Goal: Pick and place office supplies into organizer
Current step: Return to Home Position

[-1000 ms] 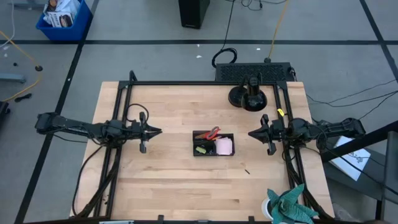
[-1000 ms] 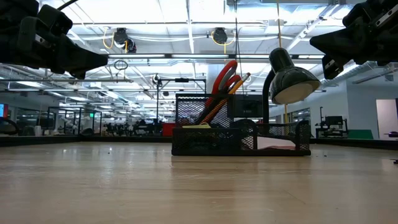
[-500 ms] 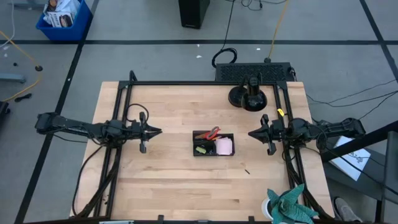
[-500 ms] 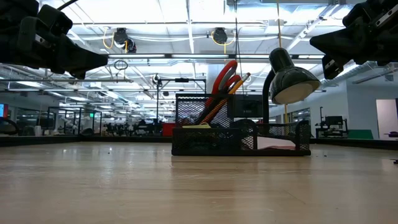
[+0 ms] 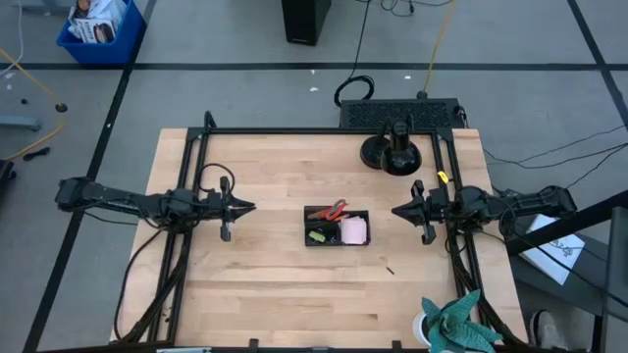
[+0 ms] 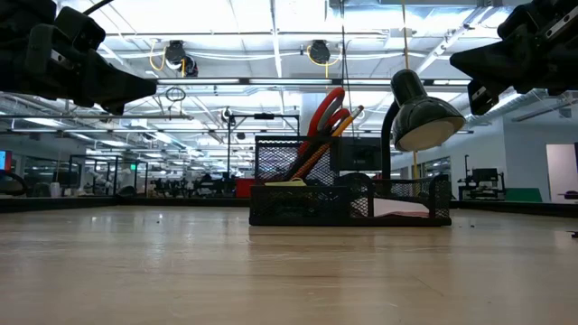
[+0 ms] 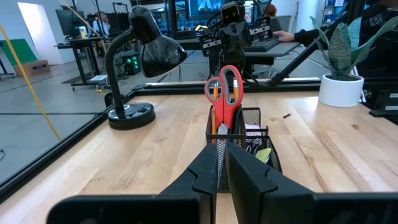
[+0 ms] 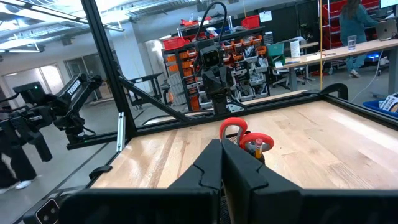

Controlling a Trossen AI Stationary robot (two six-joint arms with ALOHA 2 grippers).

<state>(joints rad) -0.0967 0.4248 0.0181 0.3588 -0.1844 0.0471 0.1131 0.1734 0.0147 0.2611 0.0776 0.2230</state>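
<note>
Leftward, noted left gripper [image 5: 247,207] hanging above table [image 5: 265,284], jaws clenched empty; found organizer [image 5: 337,244] mid-table between both grippers, holding red-handled scissors [image 5: 337,209] handles-up and pink sticky-note pad [image 5: 354,229]; logged right gripper [image 5: 396,210] hanging at right side, well apart from organizer, jaws likewise clenched empty.

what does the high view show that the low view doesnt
Only high: the potted plant at the table's corner and a blue bin on the floor. Only low: the room behind, with its ceiling lights. Both: the organizer, the scissors in it, the lamp, and the left gripper and right gripper, apart from the organizer.
</note>
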